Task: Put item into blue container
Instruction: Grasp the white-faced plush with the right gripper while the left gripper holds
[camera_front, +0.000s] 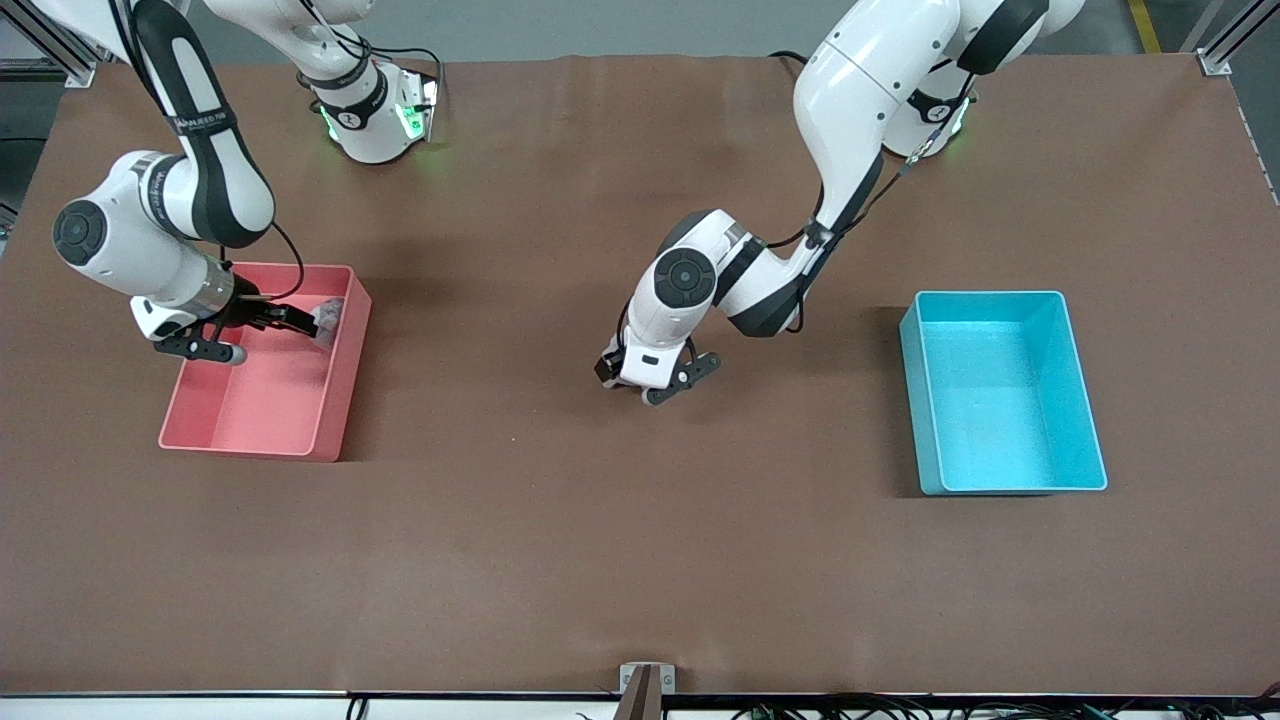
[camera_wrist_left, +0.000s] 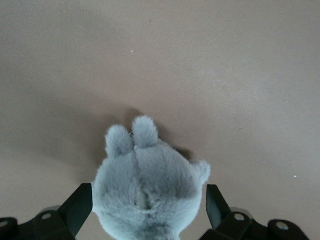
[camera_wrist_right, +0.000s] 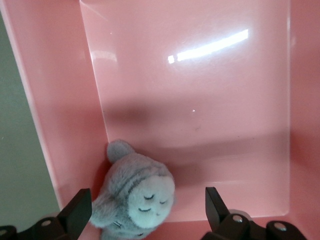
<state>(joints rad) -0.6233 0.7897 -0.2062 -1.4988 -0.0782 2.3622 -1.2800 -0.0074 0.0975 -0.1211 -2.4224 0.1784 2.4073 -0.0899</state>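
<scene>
A grey plush toy (camera_wrist_left: 147, 192) with two small ears lies on the brown table, between the spread fingers of my left gripper (camera_wrist_left: 148, 200). The hand hides that toy in the front view, where the left gripper (camera_front: 652, 385) is low over the middle of the table. The blue container (camera_front: 1000, 400) stands with nothing in it toward the left arm's end, well apart from that gripper. My right gripper (camera_wrist_right: 147, 200) is open inside a pink bin (camera_wrist_right: 200, 100), its fingers either side of a second grey plush (camera_wrist_right: 137, 197) with a pale sleeping face, tucked in a corner.
The pink bin (camera_front: 340, 385) sits at the right arm's end of the table, with the right gripper (camera_front: 272, 338) reaching into it beside the plush (camera_front: 328, 316). Bare brown table (camera_front: 640, 560) stretches between the two bins and toward the front camera.
</scene>
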